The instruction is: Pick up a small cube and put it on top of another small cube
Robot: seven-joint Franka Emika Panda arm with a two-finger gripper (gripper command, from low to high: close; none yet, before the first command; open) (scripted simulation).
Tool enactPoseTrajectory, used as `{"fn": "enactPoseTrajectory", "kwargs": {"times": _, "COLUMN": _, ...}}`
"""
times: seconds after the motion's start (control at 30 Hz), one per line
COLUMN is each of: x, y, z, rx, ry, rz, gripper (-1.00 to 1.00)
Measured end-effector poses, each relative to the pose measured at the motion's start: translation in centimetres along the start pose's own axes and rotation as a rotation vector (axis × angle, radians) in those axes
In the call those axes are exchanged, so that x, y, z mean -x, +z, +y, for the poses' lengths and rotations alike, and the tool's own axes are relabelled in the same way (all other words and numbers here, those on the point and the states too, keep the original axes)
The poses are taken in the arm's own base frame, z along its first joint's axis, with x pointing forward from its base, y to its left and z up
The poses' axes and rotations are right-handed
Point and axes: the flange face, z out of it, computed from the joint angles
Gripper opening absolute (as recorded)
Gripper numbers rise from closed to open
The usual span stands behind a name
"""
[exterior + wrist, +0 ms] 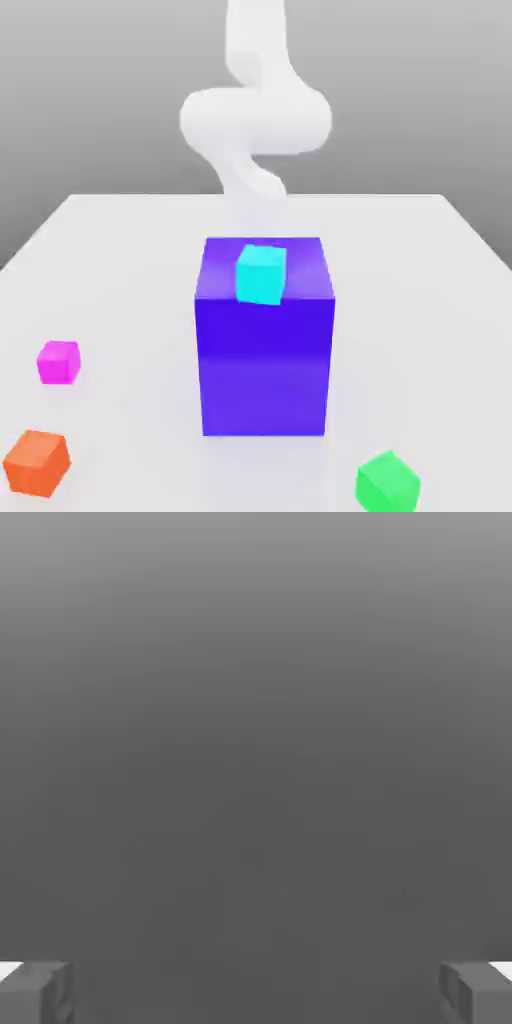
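Nothing done yet: gripper spread wide and empty, not near any cube, pink cube untouched on the table at the exterior view's left, near the orange cube, well apart from the blue block; small, plain, square-edged magenta; grab, lift and stacking all left.

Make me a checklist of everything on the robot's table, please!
Surface: white table, flat.
Job's things: small magenta-pink cube on the table at the exterior view's left; nothing stacked on it.
Clutter: big blue block in the middle with a cyan cube on top; orange cube near the front left; green cube near the front right.
Grippers: gripper open, holding nothing.
Cables: nothing seen.
Surroundings: plain grey background; white arm behind the block.
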Motion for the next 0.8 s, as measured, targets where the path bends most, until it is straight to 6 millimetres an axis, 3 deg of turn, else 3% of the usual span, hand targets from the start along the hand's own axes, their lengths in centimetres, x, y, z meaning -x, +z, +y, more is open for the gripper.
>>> {"fn": "enactPoseTrajectory", "kwargs": {"times": 0.2, "x": -3.6, "y": 11.9, "z": 8.5, "rx": 0.224, "ry": 0.301, "rz": 0.001, "gripper": 0.00}}
{"fn": "enactPoseTrajectory", "kwargs": {"times": 0.4, "x": -4.9, "y": 20.6, "z": 20.4, "rx": 0.422, "ry": 0.613, "rz": 0.003, "gripper": 0.00}}
{"fn": "enactPoseTrajectory", "kwargs": {"times": 0.6, "x": -2.9, "y": 26.1, "z": 33.6, "rx": 0.600, "ry": 0.940, "rz": 0.002, "gripper": 0.00}}
{"fn": "enactPoseTrajectory", "kwargs": {"times": 0.73, "x": 0.1, "y": 27.6, "z": 42.9, "rx": 0.711, "ry": 1.190, "rz": 0.008, "gripper": 0.00}}
{"fn": "enactPoseTrajectory", "kwargs": {"times": 0.8, "x": 2.4, "y": 28.3, "z": 46.5, "rx": 0.760, "ry": 1.301, "rz": 0.003, "gripper": 0.00}}
